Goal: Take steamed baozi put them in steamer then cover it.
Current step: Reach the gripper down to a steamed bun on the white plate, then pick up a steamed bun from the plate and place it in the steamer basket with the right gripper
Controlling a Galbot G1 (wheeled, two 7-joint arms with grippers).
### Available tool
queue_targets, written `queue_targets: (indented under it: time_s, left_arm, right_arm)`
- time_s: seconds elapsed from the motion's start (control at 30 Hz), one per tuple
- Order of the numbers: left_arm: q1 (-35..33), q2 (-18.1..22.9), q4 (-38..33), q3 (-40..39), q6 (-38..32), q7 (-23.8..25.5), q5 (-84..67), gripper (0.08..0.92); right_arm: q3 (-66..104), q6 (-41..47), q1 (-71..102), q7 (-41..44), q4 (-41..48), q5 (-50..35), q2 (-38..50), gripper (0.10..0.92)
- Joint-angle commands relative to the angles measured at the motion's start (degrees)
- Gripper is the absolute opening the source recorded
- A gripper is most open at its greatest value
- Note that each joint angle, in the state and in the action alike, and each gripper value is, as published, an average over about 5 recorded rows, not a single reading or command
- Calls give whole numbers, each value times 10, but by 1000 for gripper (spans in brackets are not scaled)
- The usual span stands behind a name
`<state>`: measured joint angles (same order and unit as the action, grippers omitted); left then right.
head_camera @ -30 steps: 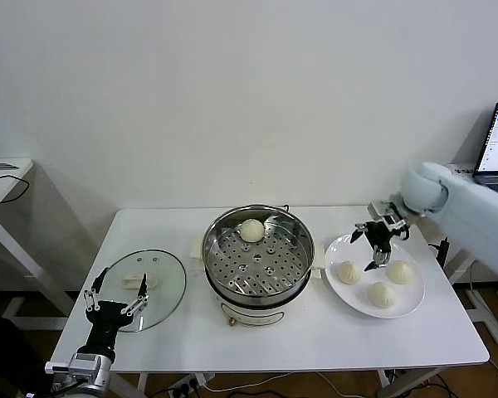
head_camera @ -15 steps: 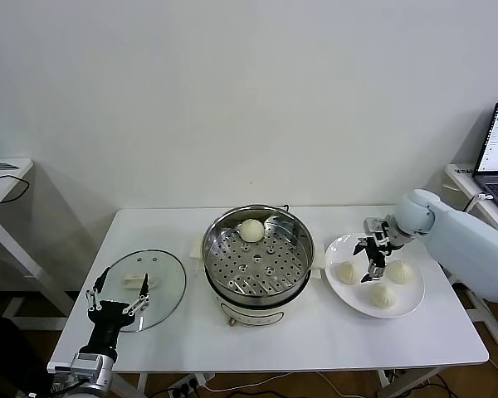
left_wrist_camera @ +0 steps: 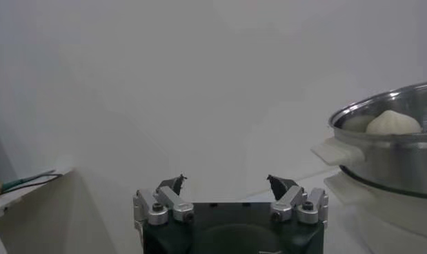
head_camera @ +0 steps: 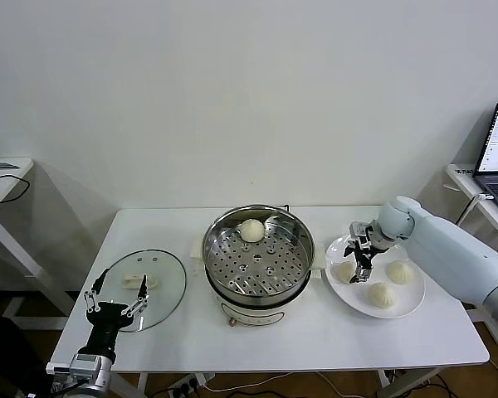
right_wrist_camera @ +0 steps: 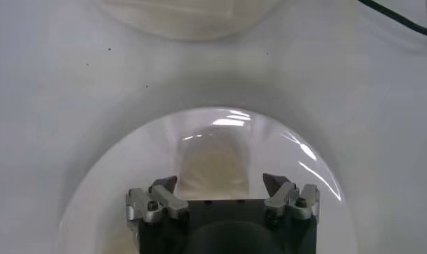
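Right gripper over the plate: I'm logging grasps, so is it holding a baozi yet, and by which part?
Nothing is held. The right gripper hangs open above the baozi at the plate's left side; its fingers grip nothing.

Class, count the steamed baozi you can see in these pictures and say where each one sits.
4. One baozi sits at the back of the steamer tray. Three are on the white plate: left, right, and front. None seem hidden.
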<state>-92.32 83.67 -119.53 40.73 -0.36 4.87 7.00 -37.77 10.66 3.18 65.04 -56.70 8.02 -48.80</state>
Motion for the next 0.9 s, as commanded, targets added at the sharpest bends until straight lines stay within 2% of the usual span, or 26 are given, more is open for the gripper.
queue_targets:
  time_s: [0.03, 0.5, 0.7, 0.9]
  left_arm:
    - [0, 1, 1, -2, 0, 0, 0, 823]
    - [0, 2, 0, -4, 0, -2, 2, 823]
    - [0, 2, -4, -6, 1, -3, 3, 823]
    - [-2, 3, -10, -7, 1, -5, 4, 823]
  right_arm:
    - [13, -1, 8, 2, 19, 22, -15, 823]
    - [20, -1, 11, 10, 10, 21, -5, 647]
    - [8, 8, 1, 15, -23, -8, 30, 642]
    - [-67, 34, -74, 19, -93, -99, 104, 636]
